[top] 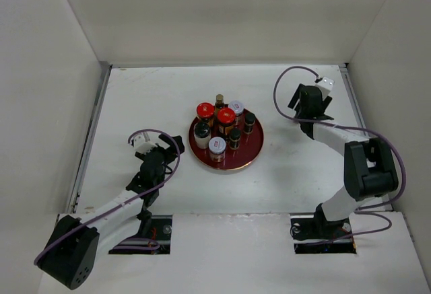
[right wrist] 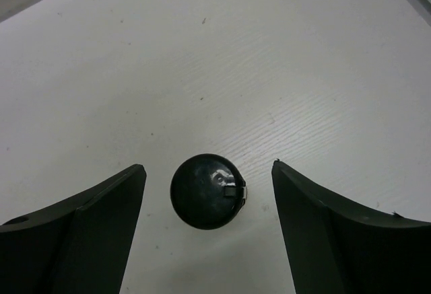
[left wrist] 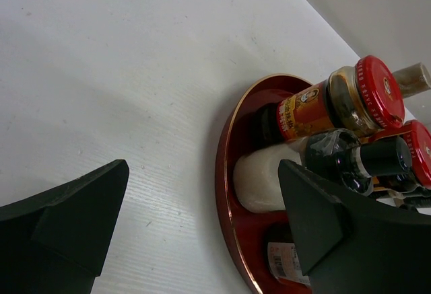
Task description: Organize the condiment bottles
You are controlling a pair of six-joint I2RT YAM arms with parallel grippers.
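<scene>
Several condiment bottles stand on a dark red round tray (top: 250, 156): two red-capped jars (top: 225, 114), two white-capped jars (top: 217, 144), a black-capped white bottle (top: 201, 130) and slim dark bottles (top: 234, 136). My left gripper (top: 163, 147) is open and empty, just left of the tray. The left wrist view shows it (left wrist: 203, 166) facing the tray rim (left wrist: 225, 166), the white bottle (left wrist: 259, 179) and a red-capped jar (left wrist: 350, 99). My right gripper (top: 315, 114) is open at the back right. In the right wrist view it (right wrist: 207, 169) hangs over a round black cap (right wrist: 205, 191) that sits between the fingers without touching them.
White walls close the table on the left, back and right. A metal strip (top: 91, 132) runs along the left edge. The bottle under the right gripper is hidden by it in the top view.
</scene>
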